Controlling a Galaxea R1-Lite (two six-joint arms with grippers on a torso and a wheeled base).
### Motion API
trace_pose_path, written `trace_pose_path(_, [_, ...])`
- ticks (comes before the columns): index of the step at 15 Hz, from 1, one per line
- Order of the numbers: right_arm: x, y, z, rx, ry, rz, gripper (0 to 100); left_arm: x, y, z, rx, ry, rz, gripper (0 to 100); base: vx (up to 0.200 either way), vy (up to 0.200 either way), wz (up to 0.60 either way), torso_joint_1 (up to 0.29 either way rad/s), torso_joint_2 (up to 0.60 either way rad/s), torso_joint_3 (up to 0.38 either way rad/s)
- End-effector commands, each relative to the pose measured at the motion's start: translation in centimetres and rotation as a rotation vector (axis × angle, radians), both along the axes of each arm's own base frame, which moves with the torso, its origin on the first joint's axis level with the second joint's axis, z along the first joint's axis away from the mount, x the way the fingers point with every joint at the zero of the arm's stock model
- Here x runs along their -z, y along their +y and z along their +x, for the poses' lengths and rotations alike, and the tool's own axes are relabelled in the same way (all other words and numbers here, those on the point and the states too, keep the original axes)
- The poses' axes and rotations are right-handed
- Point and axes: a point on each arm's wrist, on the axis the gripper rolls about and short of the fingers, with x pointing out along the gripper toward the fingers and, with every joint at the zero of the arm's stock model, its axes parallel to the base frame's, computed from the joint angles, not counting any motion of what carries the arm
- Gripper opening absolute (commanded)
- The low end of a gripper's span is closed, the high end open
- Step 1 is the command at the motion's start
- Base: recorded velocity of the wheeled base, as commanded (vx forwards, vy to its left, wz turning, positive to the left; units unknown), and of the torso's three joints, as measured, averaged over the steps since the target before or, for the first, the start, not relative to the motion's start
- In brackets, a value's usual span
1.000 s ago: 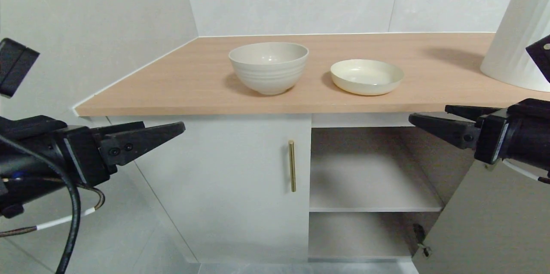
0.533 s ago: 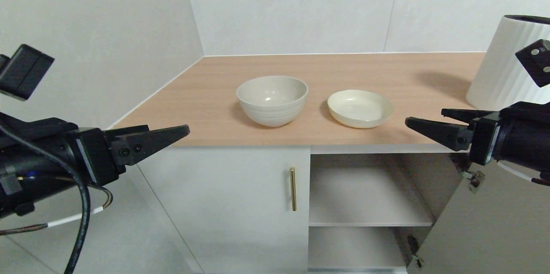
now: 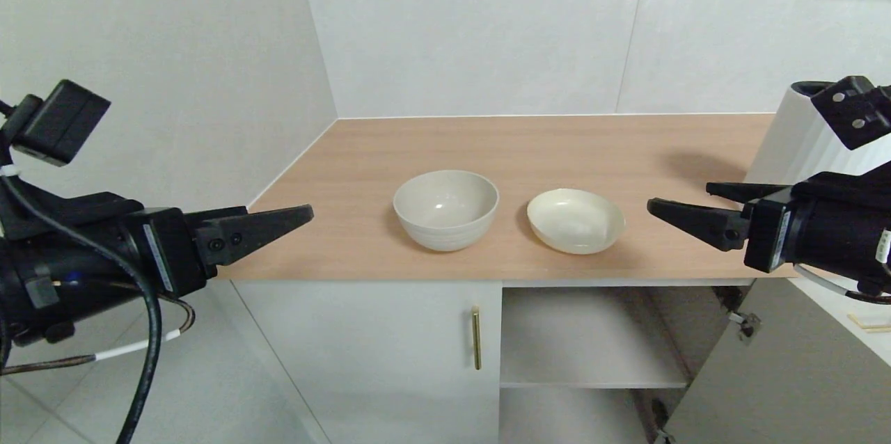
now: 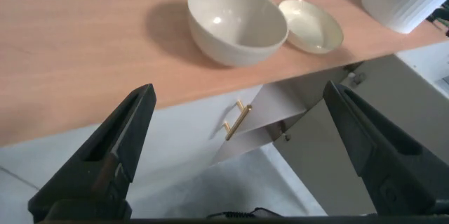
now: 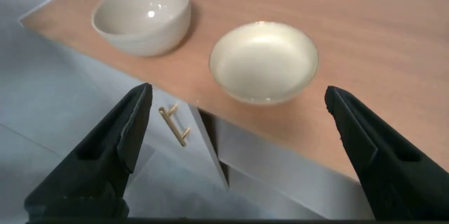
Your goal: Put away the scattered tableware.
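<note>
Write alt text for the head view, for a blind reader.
A deep off-white bowl and a shallow cream dish sit side by side on a light wooden countertop. Open left black claw and right black claw hover at either side; the white cabinet below has its right door open.

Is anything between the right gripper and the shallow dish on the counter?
Nothing visible does: only bare countertop lies between the right gripper and the shallow dish. The deeper bowl sits beyond the dish.

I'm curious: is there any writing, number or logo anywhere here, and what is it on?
No text here can be read.
The deep bowl, shallow bowl and countertop: plain, no print.
The pale label strips behind the left gripper and right gripper: too small to read.
</note>
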Motion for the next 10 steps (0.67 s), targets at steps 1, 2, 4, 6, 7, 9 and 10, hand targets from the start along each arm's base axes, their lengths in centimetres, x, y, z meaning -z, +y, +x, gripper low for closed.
trace_pose_path(1, [0.4, 0.2, 0.5, 0.001, 0.017, -0.009, 100, 0.4, -0.2, 0.5, 0.001, 0.022, 0.007, 100, 0.000, 0.000, 0.00, 0.110, -0.24, -0.134])
trace_pose_path(2, [0.6, 0.4, 1.0, 0.003, 0.018, -0.011, 100, 0.6, -0.5, 1.6, 0.001, 0.038, 0.012, 100, 0.000, 0.000, 0.00, 0.051, -0.14, -0.085])
trace_pose_path(4, [0.6, 0.7, 2.7, 0.025, -0.016, 0.007, 100, 0.2, -0.9, 2.9, -0.002, 0.042, 0.012, 100, 0.000, 0.000, 0.00, 0.023, -0.04, -0.025])
trace_pose_path(6, [0.1, 1.6, 5.0, 0.083, 0.014, -0.013, 100, -1.1, -1.8, 5.5, -0.022, 0.063, -0.060, 100, 0.000, 0.000, 0.00, 0.000, 0.00, 0.000])
trace_pose_path(7, [-0.2, 1.9, 5.9, 0.132, 0.060, -0.045, 100, -1.7, -2.3, 7.0, -0.036, 0.086, -0.098, 100, 0.000, 0.000, 0.00, 0.000, 0.00, 0.000])
trace_pose_path(9, [-0.5, 2.0, 6.7, 0.222, 0.139, -0.042, 100, -2.2, -2.7, 8.3, -0.062, 0.163, -0.100, 100, 0.000, 0.000, 0.00, 0.000, 0.00, 0.000])
trace_pose_path(10, [-0.8, 2.4, 7.8, 0.288, 0.177, 0.023, 100, -1.1, -3.0, 9.1, -0.108, 0.293, -0.080, 100, 0.000, 0.000, 0.00, 0.000, 0.00, 0.000])
